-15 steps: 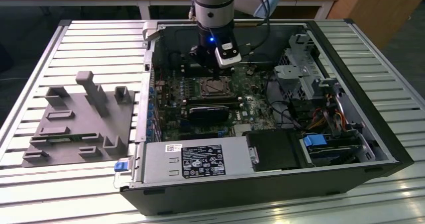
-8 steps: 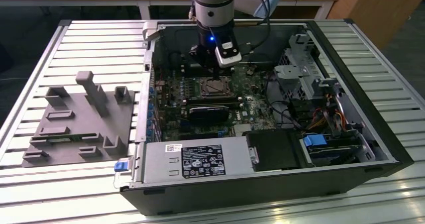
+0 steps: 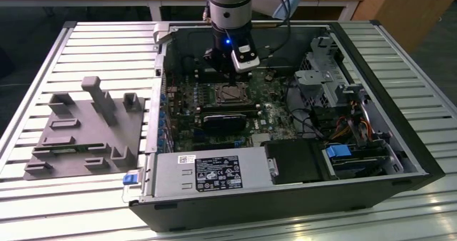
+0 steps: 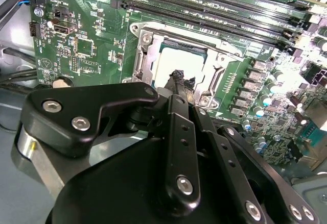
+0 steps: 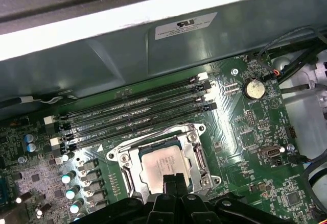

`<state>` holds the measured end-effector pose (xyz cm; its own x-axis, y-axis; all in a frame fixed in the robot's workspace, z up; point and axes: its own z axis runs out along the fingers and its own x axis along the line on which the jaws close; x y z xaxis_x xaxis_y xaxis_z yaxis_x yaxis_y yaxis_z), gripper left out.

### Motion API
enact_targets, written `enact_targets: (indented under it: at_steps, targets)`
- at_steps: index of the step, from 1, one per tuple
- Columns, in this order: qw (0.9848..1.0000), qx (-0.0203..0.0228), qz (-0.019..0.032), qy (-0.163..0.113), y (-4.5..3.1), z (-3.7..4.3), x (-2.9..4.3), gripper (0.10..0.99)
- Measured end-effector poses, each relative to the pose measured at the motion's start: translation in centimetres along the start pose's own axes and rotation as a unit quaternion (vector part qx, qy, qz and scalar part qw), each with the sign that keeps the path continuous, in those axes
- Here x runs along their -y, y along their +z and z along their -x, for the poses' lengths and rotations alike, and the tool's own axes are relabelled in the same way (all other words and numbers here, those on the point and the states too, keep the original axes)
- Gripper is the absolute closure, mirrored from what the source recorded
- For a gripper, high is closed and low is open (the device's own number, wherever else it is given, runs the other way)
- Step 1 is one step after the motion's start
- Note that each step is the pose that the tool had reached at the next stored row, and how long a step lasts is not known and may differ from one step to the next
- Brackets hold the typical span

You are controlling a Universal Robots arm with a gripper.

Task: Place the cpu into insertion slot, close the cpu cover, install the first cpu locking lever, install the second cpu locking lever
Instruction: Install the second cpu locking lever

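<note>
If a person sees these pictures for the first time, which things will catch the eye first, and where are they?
First comes the open computer case on the slatted table, with the arm's tool lowered inside it over the green board. Next, in both wrist views, the silvery-beige cpu sits in the insertion slot, the cpu cover framing it, beside the long black memory slots. A grey fixture block lies at the exterior view's left.
</note>
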<state>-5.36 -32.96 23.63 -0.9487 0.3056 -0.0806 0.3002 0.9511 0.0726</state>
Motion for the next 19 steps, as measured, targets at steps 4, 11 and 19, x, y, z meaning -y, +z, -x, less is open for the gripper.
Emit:
enact_targets:
  at_steps: [4,11,19]
  targets:
    - [1.0,0.0,0.0,0.0,-0.01,0.06,0.2,0.984]
    - [1.0,0.0,0.0001,0.0,-0.04,0.31,0.95,0.984]
    - [1.0,0.0,0.0001,0.0,-0.09,0.68,2.12,0.984]
